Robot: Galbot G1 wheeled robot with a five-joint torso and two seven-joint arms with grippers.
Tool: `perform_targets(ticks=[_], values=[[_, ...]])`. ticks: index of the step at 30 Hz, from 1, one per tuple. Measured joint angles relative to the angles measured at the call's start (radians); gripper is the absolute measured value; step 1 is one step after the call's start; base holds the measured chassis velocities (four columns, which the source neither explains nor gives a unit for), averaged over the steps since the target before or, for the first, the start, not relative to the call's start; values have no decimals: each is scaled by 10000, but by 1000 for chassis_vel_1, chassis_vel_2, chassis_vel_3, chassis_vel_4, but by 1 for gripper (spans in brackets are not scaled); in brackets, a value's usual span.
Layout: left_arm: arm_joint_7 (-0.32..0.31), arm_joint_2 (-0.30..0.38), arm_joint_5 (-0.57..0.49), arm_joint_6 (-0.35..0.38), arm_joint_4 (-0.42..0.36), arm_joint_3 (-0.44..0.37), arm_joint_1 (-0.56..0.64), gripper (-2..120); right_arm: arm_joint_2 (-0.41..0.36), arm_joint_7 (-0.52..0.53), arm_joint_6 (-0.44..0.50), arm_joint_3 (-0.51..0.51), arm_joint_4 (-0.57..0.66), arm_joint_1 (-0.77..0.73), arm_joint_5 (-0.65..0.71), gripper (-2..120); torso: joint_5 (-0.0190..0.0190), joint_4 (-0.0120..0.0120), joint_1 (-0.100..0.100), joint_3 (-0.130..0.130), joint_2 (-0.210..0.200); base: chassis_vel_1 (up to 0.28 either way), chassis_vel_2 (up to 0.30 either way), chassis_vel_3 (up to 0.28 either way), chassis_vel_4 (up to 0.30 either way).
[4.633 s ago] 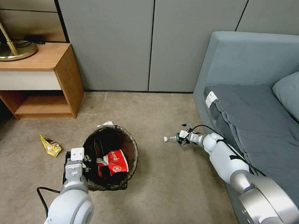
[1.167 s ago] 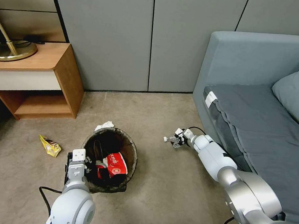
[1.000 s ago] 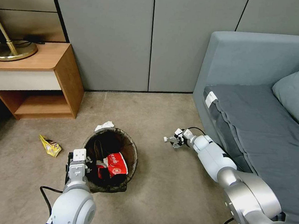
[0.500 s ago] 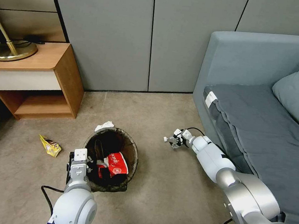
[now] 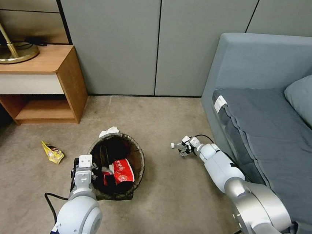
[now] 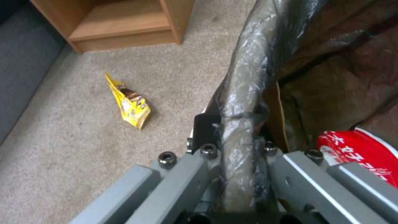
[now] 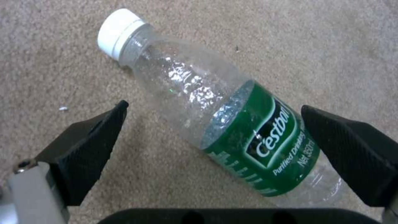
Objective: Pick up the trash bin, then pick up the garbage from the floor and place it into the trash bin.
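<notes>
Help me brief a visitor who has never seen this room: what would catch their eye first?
Probably the trash bin on the carpet, its rim clamped by the left gripper, with a red wrapper inside. Next, the clear green-labelled bottle lying on the floor by the sofa, between the open right gripper's fingers. A yellow wrapper lies near the nightstand.

Bottle lying on the carpet: green label reading "C'estbon", "Purified Drinking W…" cut off past that, "Net 350ml". Red wrapper in the bin is showing white characters, too partial to read. Yellow wrapper print isn't resolving.
</notes>
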Motion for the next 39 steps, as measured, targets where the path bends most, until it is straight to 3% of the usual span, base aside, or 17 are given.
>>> perform_targets(ticks=[39], values=[[1,-110,135,4,-163,-53,150,0,476,361,-331,6,-101,156,115,100,-1,1,0,0,0,0,0,0,0]])
